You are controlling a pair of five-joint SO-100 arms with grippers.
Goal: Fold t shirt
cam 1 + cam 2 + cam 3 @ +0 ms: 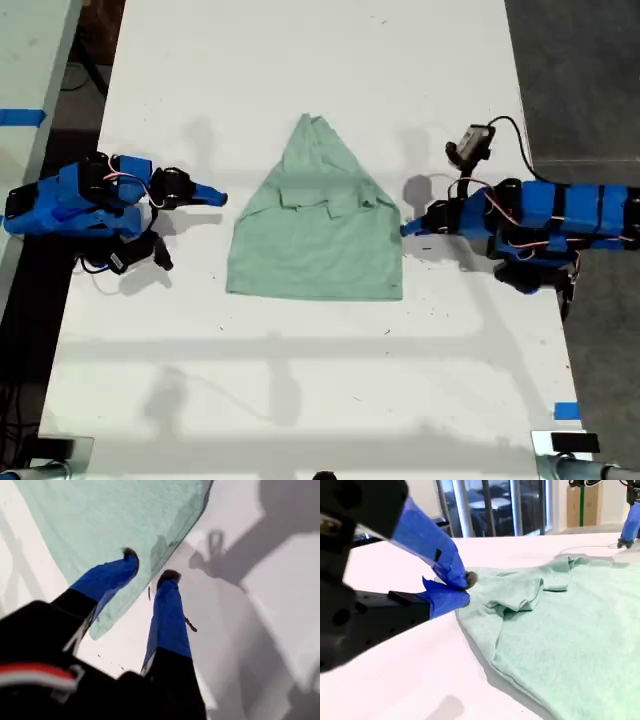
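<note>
The pale mint-green t shirt (315, 235) lies flat in the middle of the white table (300, 400), creased, tapering to a point at the far end, with folded flaps across its middle (520, 592). My first gripper (215, 195) is at the exterior view's left, a little off the shirt's edge. In the first wrist view my second gripper is open, its two blue fingers hanging over the shirt's border (115, 520) with nothing between them. My second gripper (405, 228) comes from the exterior view's right. It (466, 587) is partly open at the shirt's side edge (485, 595).
The table's side edges run beneath both arms, with dark floor (580, 60) beyond. A second table with blue tape (20, 117) stands at the exterior view's left. Another blue tape strip (566, 410) marks the near right corner in that view. Black cables (125, 262) trail by the first arm.
</note>
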